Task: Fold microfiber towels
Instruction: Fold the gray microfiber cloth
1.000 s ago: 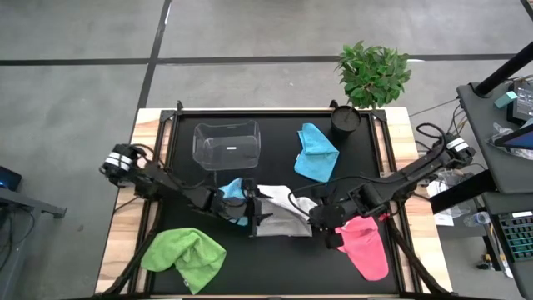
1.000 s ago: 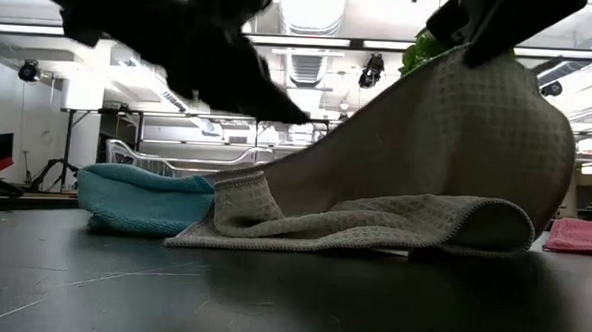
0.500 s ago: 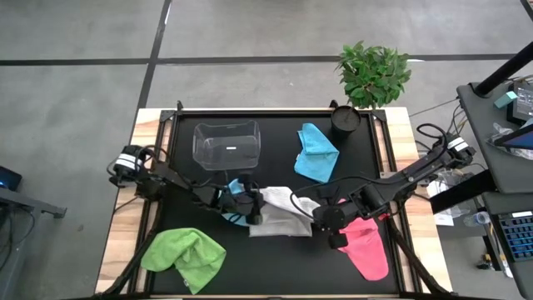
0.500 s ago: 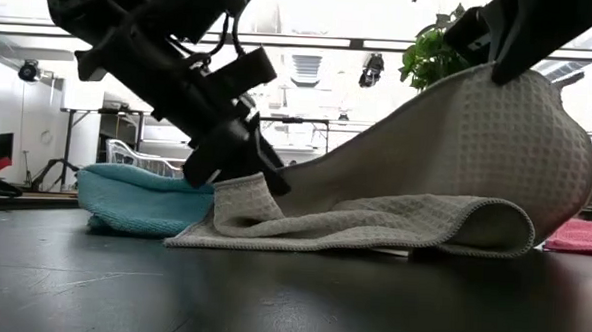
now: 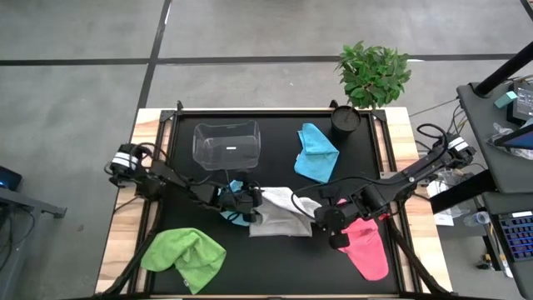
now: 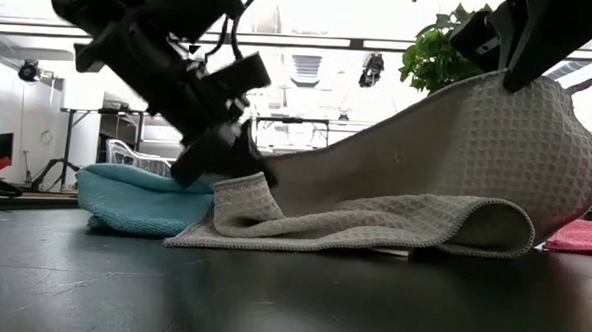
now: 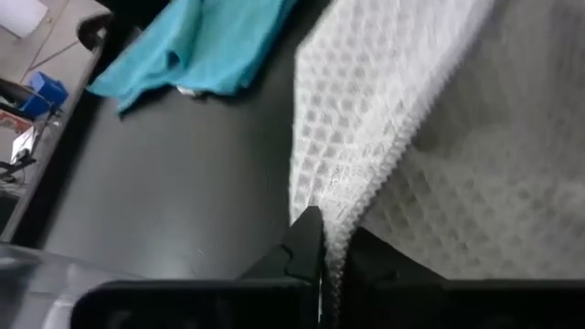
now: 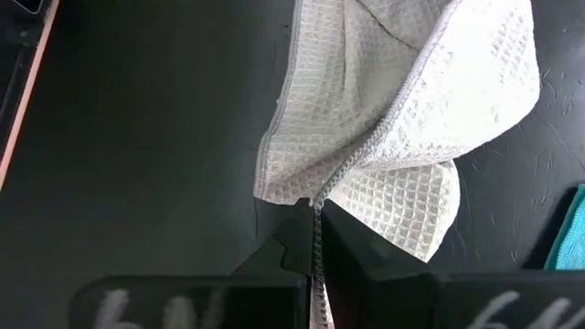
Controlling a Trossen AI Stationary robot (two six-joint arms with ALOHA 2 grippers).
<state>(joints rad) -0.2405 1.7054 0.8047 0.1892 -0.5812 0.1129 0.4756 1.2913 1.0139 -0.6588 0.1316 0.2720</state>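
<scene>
Low view shows my left end effector (image 6: pixel 238 166) now clamped on the pale grey-white waffle microfiber towel (image 6: pixel 415 181) at centre frame; my right end effector (image 5: pixel 326 218) pinches its opposite edge, so folding can begin.

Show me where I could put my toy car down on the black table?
Bare black mat lies between the green towel and the pink towel, and between the clear tub and the far blue towel. The middle is crowded: both grippers pinch the grey-white towel.
</scene>
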